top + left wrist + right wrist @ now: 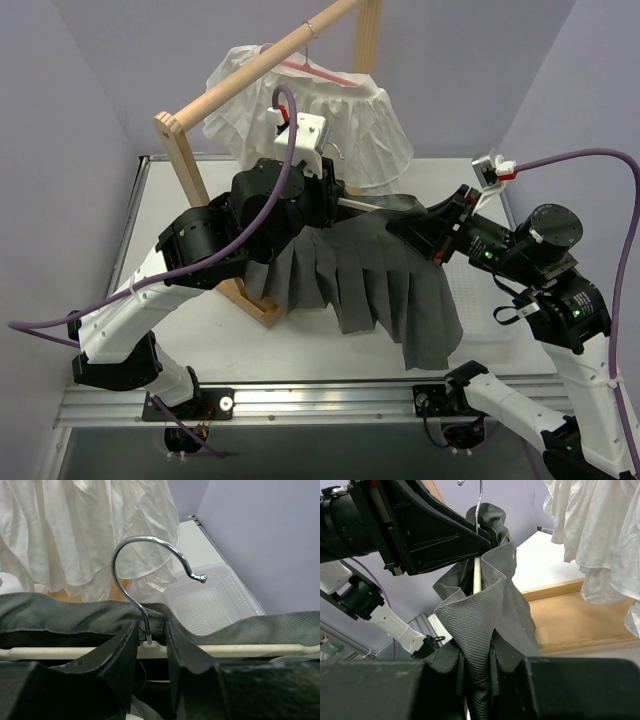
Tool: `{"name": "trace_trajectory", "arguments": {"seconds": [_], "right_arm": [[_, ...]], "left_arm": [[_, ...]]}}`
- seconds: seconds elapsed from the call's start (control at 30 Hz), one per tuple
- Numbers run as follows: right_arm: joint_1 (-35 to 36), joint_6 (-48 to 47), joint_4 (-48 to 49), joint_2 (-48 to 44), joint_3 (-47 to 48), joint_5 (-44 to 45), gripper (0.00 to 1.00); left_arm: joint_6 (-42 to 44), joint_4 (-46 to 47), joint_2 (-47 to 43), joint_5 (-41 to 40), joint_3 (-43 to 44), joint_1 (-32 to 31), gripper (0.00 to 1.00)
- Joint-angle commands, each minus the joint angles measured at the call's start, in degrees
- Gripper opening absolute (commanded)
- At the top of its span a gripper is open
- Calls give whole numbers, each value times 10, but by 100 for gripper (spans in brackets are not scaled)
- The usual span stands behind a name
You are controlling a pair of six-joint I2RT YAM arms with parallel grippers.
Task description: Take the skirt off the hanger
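A grey pleated skirt (370, 270) hangs from a hanger with a cream bar (365, 205) and a metal hook (145, 537). My left gripper (333, 190) is closing on the hanger's middle. In the left wrist view (151, 635) its jaws flank the base of the hook, with the skirt's waistband (60, 612) draped over the bar (240, 650). My right gripper (408, 228) is shut on the skirt's waistband at the hanger's right end. In the right wrist view (477, 672) a fold of grey cloth (480, 615) rises from the jaws beside the bar (477, 575).
A white ruffled garment (340, 115) hangs on a pink hanger from a wooden rail (260, 62) at the back. The rack's wooden post and foot (255, 300) stand under my left arm. A white perforated basket (210, 600) sits on the table to the right. Purple walls close in on both sides.
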Motion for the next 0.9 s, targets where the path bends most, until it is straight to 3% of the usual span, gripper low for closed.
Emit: {"name": "trace_trajectory", "arguments": {"seconds": [0.0, 0.13, 0.17, 0.2, 0.33, 0.43, 0.53, 0.57, 0.67, 0.77, 0.87], "right_arm": [[-3, 10, 94, -14, 12, -16, 0], [-3, 10, 96, -14, 10, -19, 0], [-3, 11, 95, -14, 10, -21, 0], [-3, 12, 92, -12, 10, -23, 0], [-3, 8, 70, -2, 14, -36, 0], [-3, -6, 21, 1, 20, -33, 32], [-3, -15, -3, 0, 23, -29, 43], [-3, -17, -10, 0, 28, -29, 61], [-3, -30, -47, -1, 38, -15, 89], [-3, -44, -73, -11, 36, -9, 98], [-3, -46, -88, -23, 25, -6, 100]], "left_arm": [[-3, 4, 1, 1, 13, -3, 36], [-4, 9, 0, 3, 10, -3, 24], [-4, 10, 0, 3, 10, -3, 17], [-4, 10, -1, 2, 10, -3, 3], [3, 11, -4, -2, 11, -3, 2], [17, 1, -2, -8, 21, -3, 2], [22, -1, -2, -21, 30, -3, 2], [24, 2, -4, -21, 30, -3, 2], [28, 3, 0, -27, 41, -3, 2], [33, 0, 8, -29, 59, -3, 2], [40, -8, 21, -33, 82, -3, 2]]}}
